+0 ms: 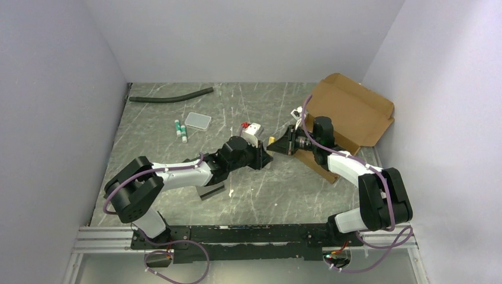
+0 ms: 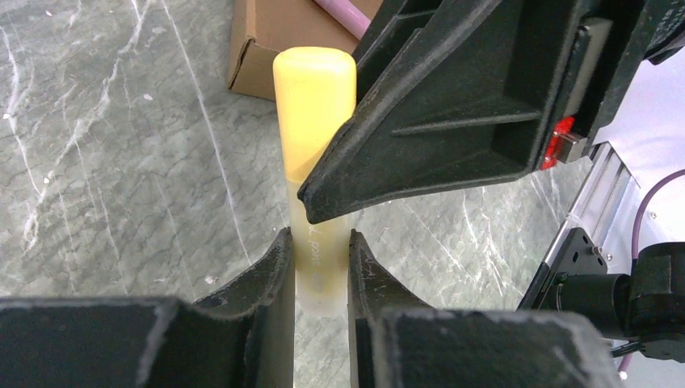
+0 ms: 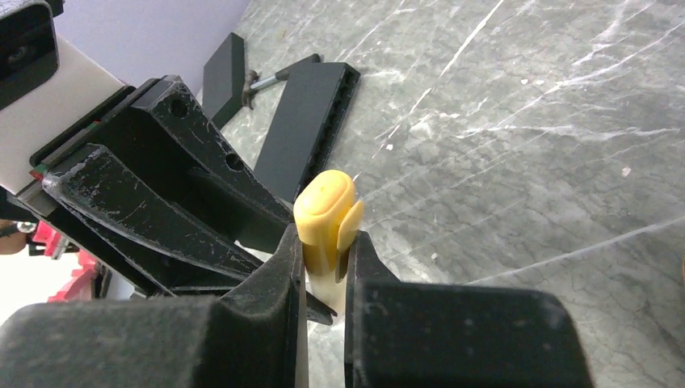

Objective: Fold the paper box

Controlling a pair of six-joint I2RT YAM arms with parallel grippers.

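**Marker gripped twice; box untouched**

The left gripper clamps the marker's pale barrel, and the right gripper pinches its yellow cap. The box lies at two o'clock with its lid raised. It is probably light and stiff, bending only at its creases, so pinch a flap edge.

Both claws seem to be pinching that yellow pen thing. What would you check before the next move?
1. The left gripper clamps the yellow marker by its pale barrel: ok.
2. The right gripper is closed on the marker's yellow cap: ok.
3. Cap loosened from the barrel: cannot tell.
4. The paper box is folded: not ok, it lies open at the table's far right.
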